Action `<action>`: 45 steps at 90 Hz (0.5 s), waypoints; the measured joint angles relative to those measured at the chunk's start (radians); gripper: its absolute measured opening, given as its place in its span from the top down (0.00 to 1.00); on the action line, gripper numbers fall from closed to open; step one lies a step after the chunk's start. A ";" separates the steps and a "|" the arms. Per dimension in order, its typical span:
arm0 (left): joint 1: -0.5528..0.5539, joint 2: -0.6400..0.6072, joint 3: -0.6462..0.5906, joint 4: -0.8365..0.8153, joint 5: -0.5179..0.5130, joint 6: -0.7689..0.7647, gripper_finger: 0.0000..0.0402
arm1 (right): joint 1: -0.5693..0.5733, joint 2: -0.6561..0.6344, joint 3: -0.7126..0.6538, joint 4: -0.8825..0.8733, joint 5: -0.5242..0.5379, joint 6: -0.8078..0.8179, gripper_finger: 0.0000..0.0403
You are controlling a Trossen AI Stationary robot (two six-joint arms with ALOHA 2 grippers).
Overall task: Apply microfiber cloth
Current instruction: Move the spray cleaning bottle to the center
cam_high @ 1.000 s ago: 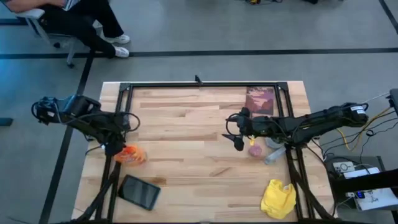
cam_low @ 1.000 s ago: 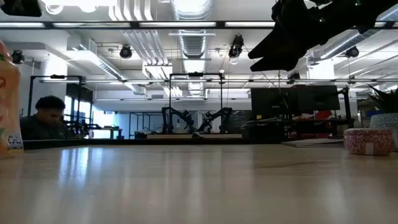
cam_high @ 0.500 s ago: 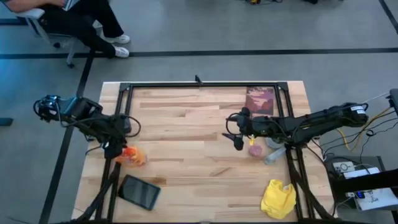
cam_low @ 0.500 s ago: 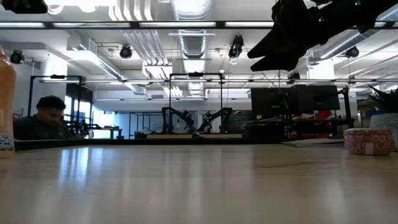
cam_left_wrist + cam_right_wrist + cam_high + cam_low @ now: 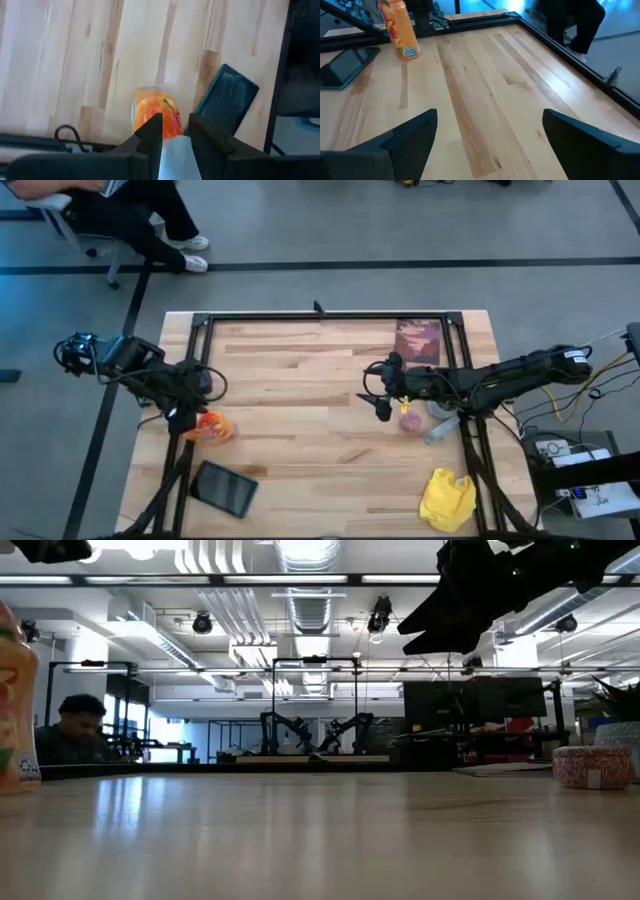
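The microfiber cloth (image 5: 447, 498) lies crumpled and untouched at the table's near right corner, so the wiping looks not yet begun. The left gripper (image 5: 174, 131) is closed narrowly on the orange spray bottle (image 5: 211, 427) just beside the tablet (image 5: 224, 488). The right gripper (image 5: 487, 142) hovers mid-table, spread wide and empty; the bottle's label is unreadable.

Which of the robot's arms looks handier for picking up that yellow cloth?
The right. Its hand is open and empty on the microfiber cloth's side of the table, while the left hand is occupied with the orange spray bottle.
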 joint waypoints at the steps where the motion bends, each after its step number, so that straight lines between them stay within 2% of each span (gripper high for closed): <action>1: 0.000 0.000 0.000 0.002 0.000 0.001 0.80 | 0.000 0.000 0.000 0.000 0.000 0.000 0.15; 22: 0.000 0.033 0.095 0.017 -0.032 0.042 0.79 | 0.000 0.000 0.000 0.000 0.000 0.000 0.15; 35: 0.000 0.069 0.180 0.107 -0.187 0.081 0.74 | 0.000 0.000 0.000 0.000 0.000 0.000 0.15; 45: 0.001 0.099 0.245 0.107 -0.264 0.206 0.69 | 0.000 0.000 0.000 0.000 0.000 0.000 0.15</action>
